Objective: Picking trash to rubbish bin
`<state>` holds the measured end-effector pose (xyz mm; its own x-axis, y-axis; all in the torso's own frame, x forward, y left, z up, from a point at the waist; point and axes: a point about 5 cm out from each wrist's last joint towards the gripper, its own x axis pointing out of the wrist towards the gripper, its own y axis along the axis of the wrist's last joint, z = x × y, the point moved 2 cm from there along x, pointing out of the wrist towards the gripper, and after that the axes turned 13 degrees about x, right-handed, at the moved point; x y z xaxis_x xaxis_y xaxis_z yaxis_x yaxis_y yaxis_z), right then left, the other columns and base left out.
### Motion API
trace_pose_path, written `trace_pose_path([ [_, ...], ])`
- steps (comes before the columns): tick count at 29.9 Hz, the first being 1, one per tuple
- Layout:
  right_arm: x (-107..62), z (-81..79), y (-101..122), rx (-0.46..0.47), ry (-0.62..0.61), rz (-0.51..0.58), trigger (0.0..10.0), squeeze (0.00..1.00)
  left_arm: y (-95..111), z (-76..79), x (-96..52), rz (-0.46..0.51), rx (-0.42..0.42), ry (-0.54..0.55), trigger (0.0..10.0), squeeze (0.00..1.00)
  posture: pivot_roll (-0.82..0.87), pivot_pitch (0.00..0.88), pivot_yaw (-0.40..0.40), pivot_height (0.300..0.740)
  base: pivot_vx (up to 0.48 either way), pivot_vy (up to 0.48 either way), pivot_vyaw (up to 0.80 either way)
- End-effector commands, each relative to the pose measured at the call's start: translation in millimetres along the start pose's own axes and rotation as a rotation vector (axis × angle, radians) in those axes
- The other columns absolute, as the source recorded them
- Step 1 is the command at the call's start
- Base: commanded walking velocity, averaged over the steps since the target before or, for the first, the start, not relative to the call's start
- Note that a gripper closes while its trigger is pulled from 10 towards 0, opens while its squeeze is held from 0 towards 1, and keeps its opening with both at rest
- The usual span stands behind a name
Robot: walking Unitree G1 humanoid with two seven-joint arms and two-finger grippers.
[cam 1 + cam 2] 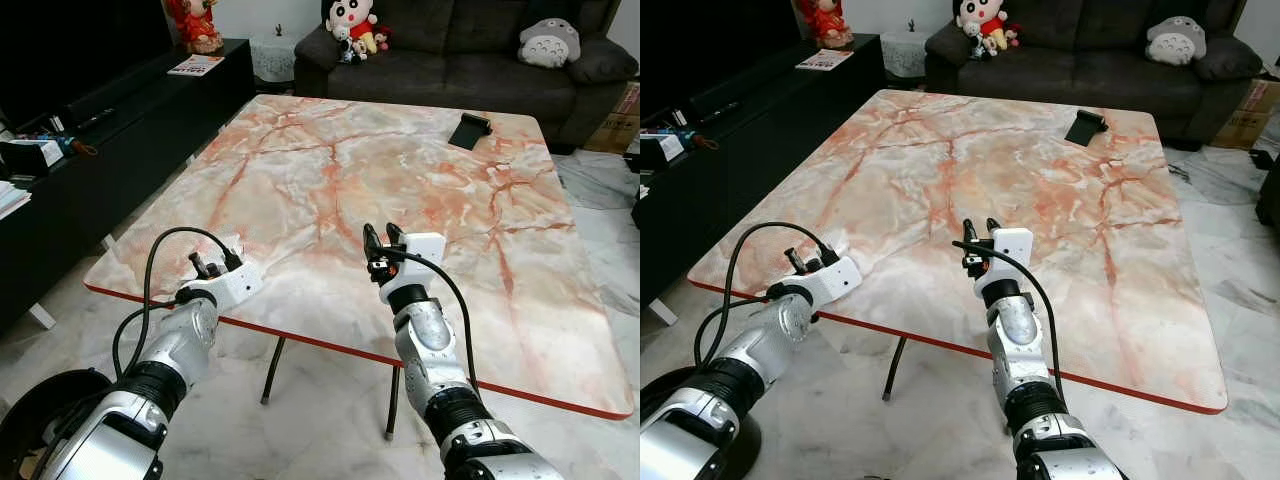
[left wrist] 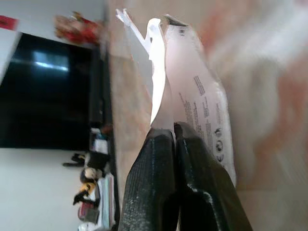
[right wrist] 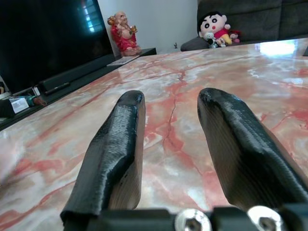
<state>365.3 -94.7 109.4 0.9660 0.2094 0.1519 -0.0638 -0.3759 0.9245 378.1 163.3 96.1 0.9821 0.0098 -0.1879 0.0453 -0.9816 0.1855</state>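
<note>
L gripper (image 2: 174, 139) sat at the near L edge of the marble table (image 1: 420, 180), fingers (image 2: 154, 183) pinched tight on a thin white wrapper (image 2: 192, 91) w/ small print, the trash piece, held edge-on just above the tabletop. R gripper (image 3: 168, 125) hovered low over the table nearer the middle, fingers parted, holding nothing. To do it well: prob. keep the pinch firm, lift wrapper clear before turning, since a thin sheet could slip or catch. A dark flat object (image 1: 469, 130) lay at the far side near the sofa (image 1: 460, 40).

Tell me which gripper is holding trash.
The left gripper, shut on a white wrapper at the marble table's near-left corner; the right gripper is open.
</note>
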Motion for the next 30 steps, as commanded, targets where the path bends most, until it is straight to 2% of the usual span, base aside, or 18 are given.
trace_pose_path([
  [1,3.6,-2.8,4.6,0.001,0.006,0.013,10.0,0.00,7.4,-13.4,0.3,0.032,-0.061,0.085,5.3,0.00,0.22,0.000,0.026,0.740,0.000,0.000,0.00],
  [2,4.3,-2.8,6.0,-0.001,0.002,0.019,10.0,0.00,18.8,-22.7,-1.6,0.083,-0.191,0.163,10.0,0.00,0.22,0.000,0.026,0.740,0.000,0.000,0.00],
  [3,4.3,-2.8,6.0,-0.001,0.002,0.019,10.0,0.00,18.8,-22.7,-1.6,0.083,-0.191,0.163,10.0,0.00,0.22,0.000,0.026,0.740,0.000,0.000,0.00],
  [4,5.0,-2.1,8.4,-0.003,-0.006,0.031,10.0,0.00,30.0,-30.4,-4.8,0.146,-0.332,0.219,10.0,0.00,0.22,0.000,0.026,0.740,0.000,0.000,0.00],
  [6,5.7,-1.6,10.7,-0.004,-0.011,0.042,10.0,0.00,39.4,-35.6,-8.3,0.208,-0.436,0.248,10.0,0.00,0.22,0.000,0.026,0.740,0.000,0.000,0.00],
  [7,6.2,-1.1,12.7,-0.005,-0.016,0.052,10.0,0.00,44.3,-40.6,-11.6,0.242,-0.566,0.272,10.0,0.00,0.22,0.000,0.026,0.740,0.000,0.000,0.00],
  [8,6.2,-1.1,12.7,-0.005,-0.016,0.052,10.0,0.00,44.3,-40.6,-11.6,0.242,-0.566,0.272,10.0,0.00,0.22,0.000,0.026,0.740,0.000,0.000,0.00],
  [15,6.9,8.8,27.5,-0.014,-0.083,0.132,10.0,0.00,41.9,-53.4,-21.1,0.315,-0.857,0.364,10.0,0.00,0.21,0.000,0.025,0.740,0.000,0.000,0.00],
  [20,7.7,19.3,37.5,-0.042,-0.098,0.155,10.0,0.00,36.0,-59.8,-25.0,0.369,-0.869,0.389,10.0,0.00,0.20,0.000,0.028,0.740,0.000,0.000,0.00],
  [22,6.0,21.8,35.0,-0.054,-0.094,0.138,10.0,0.00,34.1,-57.3,-26.2,0.383,-0.871,0.383,10.0,0.00,0.21,0.000,0.022,0.740,0.000,0.000,0.00],
  [30,6.0,13.2,30.6,-0.027,-0.102,0.144,10.0,0.00,35.4,-55.7,-27.1,0.413,-0.890,0.368,10.0,0.00,0.20,0.000,0.031,0.740,0.000,0.000,0.00],
])
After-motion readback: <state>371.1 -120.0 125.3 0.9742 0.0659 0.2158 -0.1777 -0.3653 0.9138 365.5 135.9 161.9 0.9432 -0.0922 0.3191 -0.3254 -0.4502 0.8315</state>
